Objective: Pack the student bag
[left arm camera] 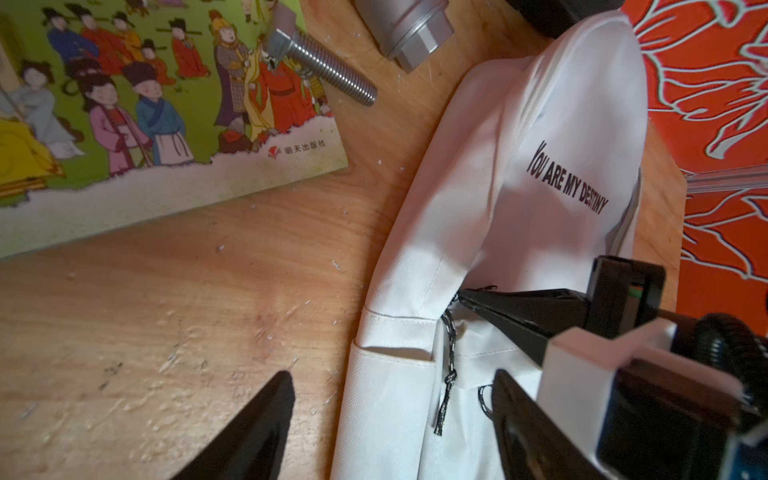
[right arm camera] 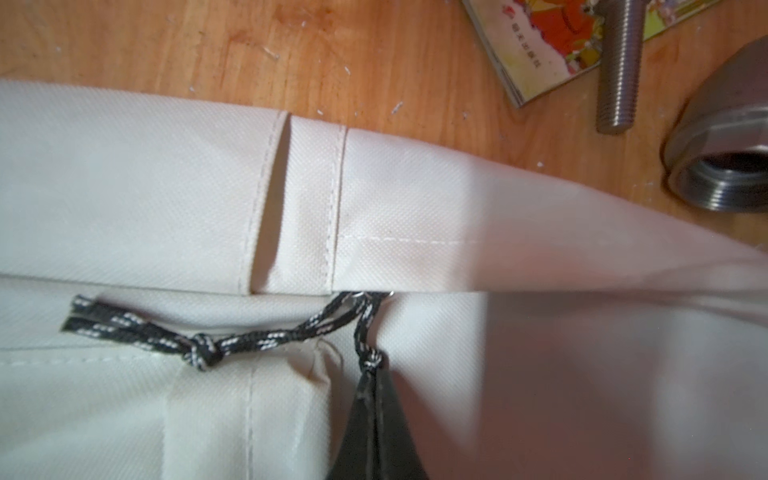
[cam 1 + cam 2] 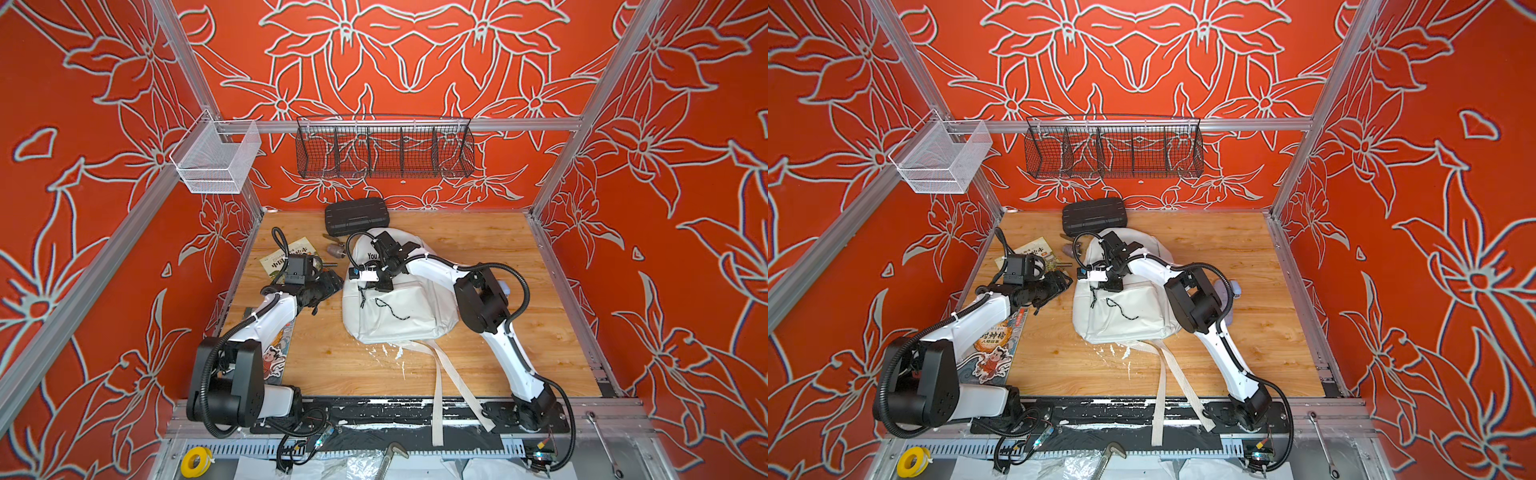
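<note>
While the right gripper [image 2: 371, 380] is clenched on 1 black-and-white cord zip pull [image 2: 362, 332], pinching it at its knot, the large white fabric student bag [image 3: 407, 316] lies flat on the wooden tabletop [image 3: 519, 257] directly beneath that gripper. The bag's front faces up, and its 2 long white straps [image 3: 436, 382] trail back past the arm bases. A second cord pull [image 2: 199, 347], also knotted, lies loose on the fabric just beside the shut jaws. The black print "YOU ARE MY DESTINY" [image 1: 567, 183] sits on the panel beyond the right gripper's fingers.

The left gripper [image 1: 390, 380] is released, with its jaws wide apart and grasping nothing. In the left wrist view 1 fingertip [image 1: 278, 390] shows against bare wood and the other [image 1: 505, 386] against the bag's side edge; contact with either surface cannot be told. In both top views this gripper is just beside the bag's edge and near the right gripper.

Ahead of the left gripper lies a green illustrated picture book [image 1: 145, 124]. A threaded steel bolt [image 1: 328, 70] rests with its head on the book's corner and its shank on the wood. A grey metal threaded pipe fitting [image 2: 723, 166] stands near the bolt, close to the bag's upper edge. Beyond the right gripper, past the bag's top, sits a black ribbed hard case [image 3: 356, 216]. A second illustrated book [image 3: 992, 345] lies partly under the left arm.
</note>
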`<action>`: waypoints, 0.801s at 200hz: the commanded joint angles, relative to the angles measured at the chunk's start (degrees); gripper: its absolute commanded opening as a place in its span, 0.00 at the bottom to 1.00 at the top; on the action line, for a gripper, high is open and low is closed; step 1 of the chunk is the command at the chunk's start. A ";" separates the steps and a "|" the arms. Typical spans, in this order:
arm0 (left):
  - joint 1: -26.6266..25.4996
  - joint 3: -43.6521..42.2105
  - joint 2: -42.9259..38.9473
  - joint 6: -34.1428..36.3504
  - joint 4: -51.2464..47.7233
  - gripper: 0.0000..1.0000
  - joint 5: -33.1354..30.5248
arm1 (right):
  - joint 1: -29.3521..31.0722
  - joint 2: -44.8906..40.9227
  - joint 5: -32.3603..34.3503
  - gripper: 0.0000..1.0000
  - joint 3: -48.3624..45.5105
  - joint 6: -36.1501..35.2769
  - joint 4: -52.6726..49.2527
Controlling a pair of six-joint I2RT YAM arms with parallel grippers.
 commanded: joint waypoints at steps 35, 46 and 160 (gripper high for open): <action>0.18 -1.42 2.72 2.83 3.55 0.75 4.43 | 0.13 -4.28 -0.35 0.00 3.42 13.08 0.95; 0.18 -1.92 3.63 3.02 3.98 0.75 5.01 | 0.15 -4.65 -0.90 0.00 3.84 15.22 1.49; -2.63 0.07 16.18 2.80 7.28 0.82 7.08 | -0.26 -7.04 -4.27 0.00 4.81 20.62 3.76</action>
